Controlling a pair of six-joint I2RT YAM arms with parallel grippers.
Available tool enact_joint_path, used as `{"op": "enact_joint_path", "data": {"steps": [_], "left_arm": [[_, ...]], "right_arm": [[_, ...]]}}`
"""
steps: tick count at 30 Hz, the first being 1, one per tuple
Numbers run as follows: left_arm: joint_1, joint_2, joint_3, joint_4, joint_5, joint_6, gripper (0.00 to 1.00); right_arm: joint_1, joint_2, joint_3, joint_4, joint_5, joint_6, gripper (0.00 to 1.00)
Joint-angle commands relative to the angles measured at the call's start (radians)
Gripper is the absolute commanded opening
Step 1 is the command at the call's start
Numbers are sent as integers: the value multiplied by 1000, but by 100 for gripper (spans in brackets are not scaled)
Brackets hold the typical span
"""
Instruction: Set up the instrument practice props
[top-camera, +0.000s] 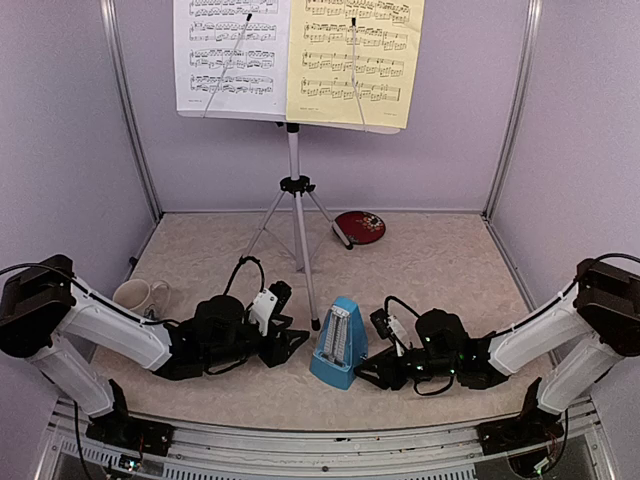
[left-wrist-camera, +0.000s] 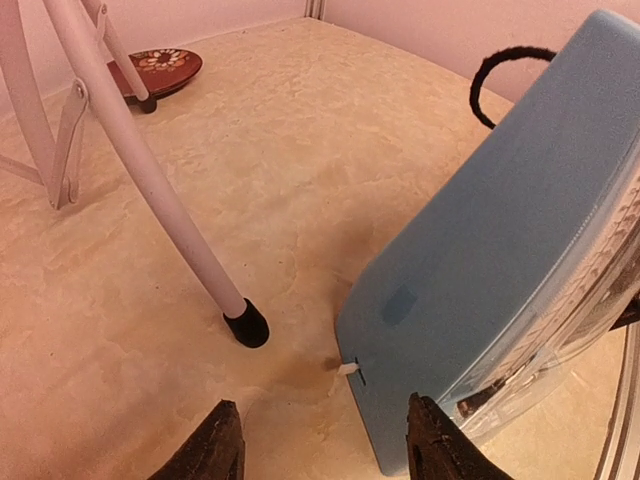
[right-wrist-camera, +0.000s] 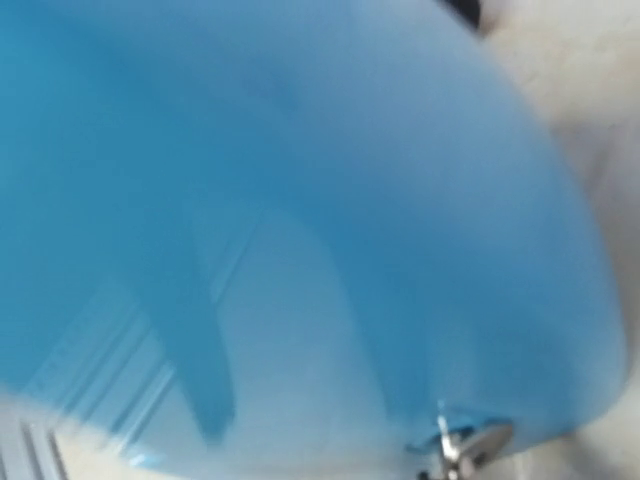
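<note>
The white music stand (top-camera: 293, 120) stands at the back on its silver tripod (top-camera: 296, 215). It holds a white sheet (top-camera: 232, 55) on the left and a yellow sheet (top-camera: 355, 60) on the right. The blue pyramid metronome (top-camera: 338, 345) stands at the front centre. My left gripper (top-camera: 291, 341) hovers just left of it. In the left wrist view this gripper (left-wrist-camera: 325, 455) is open and empty, with the metronome (left-wrist-camera: 500, 250) close ahead on the right. My right gripper (top-camera: 374, 373) lies against the metronome's right side. The blurred metronome (right-wrist-camera: 300, 200) fills the right wrist view and no fingers show.
A white mug (top-camera: 140, 296) stands at the left by my left arm. A red round plate (top-camera: 360, 227) lies at the back, right of the tripod. A tripod foot (left-wrist-camera: 247, 325) rests just ahead of my left gripper. Purple walls close in the table.
</note>
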Motion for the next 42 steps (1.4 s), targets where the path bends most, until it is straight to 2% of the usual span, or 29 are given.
{"op": "enact_joint_path", "data": {"steps": [1, 7, 10, 12, 18, 24, 33, 42], "left_arm": [[-6, -1, -23, 43, 16, -14, 56], [-37, 11, -42, 110, 74, 7, 69], [-76, -19, -60, 143, 63, 15, 94], [-116, -47, -77, 170, 7, 12, 99], [-242, -8, 14, 124, -259, -133, 99], [-297, 102, 147, 116, -436, -158, 99], [-308, 233, 324, 22, -541, -87, 99], [-308, 261, 363, -9, -573, -43, 80]], "right_arm": [[7, -126, -43, -49, 76, 0, 43], [-23, -162, -62, -95, 107, -30, 53], [-50, -151, -63, -76, 82, -51, 53], [-61, -154, -67, -63, 62, -59, 53], [-68, -182, -93, -26, 39, -70, 53], [-76, -215, -112, -27, 42, -72, 53], [-83, -242, -120, -41, 59, -77, 54], [-82, -240, -125, -25, 73, -88, 53]]}}
